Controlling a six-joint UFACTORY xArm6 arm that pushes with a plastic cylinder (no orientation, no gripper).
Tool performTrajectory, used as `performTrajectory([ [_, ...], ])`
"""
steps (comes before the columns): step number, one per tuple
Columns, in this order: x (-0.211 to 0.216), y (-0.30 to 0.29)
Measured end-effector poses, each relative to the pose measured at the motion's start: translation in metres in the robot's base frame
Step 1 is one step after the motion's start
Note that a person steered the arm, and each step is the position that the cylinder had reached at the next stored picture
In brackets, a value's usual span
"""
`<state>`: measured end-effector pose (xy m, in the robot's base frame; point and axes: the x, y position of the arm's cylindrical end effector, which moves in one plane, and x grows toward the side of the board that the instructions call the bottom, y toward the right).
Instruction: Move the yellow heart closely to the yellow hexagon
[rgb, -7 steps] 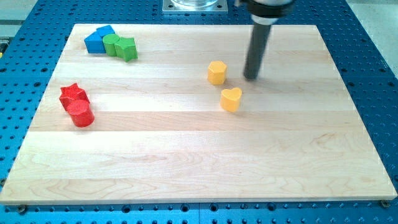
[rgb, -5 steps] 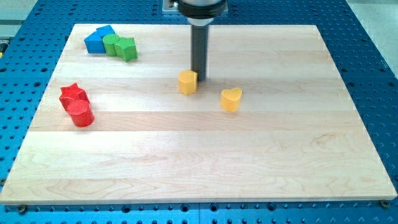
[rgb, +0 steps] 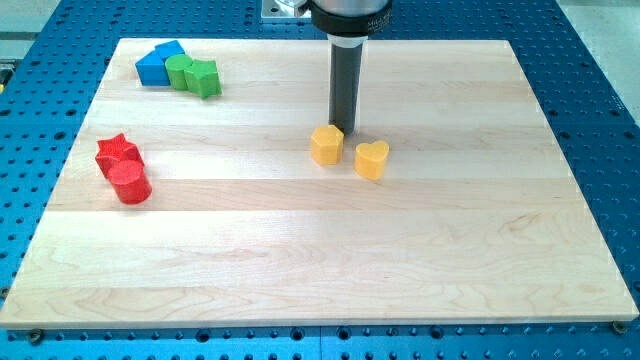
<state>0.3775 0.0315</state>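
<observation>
A single camera looks down at a slant from the near edge of the desk (rgb: 300, 260), taking in its whole top.

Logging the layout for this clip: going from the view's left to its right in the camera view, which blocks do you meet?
Red star → red cylinder → blue block → green cylinder → green star → yellow hexagon → my tip, just behind it → yellow heart.

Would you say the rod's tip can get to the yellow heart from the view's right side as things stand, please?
Probably yes. My tip sits just above the yellow hexagon, up and left of the yellow heart. No block lies on the wooden board to the heart's right, so that route looks open.
</observation>
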Motion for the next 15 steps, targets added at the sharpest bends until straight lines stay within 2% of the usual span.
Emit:
performTrajectory([
  [1,0.008,0.029],
  [3,0.070,0.119],
  [4,0.089,0.107],
  [5,0.094,0.056],
  [6,0.088,0.024],
  [7,0.077,0.021],
  [8,0.055,0.031],
  [10,0.068,0.075],
  [11,0.011,0.082],
  [12,-0.002,0.062],
  [13,0.002,0.048],
  [14,0.031,0.074],
  [15,0.034,0.095],
])
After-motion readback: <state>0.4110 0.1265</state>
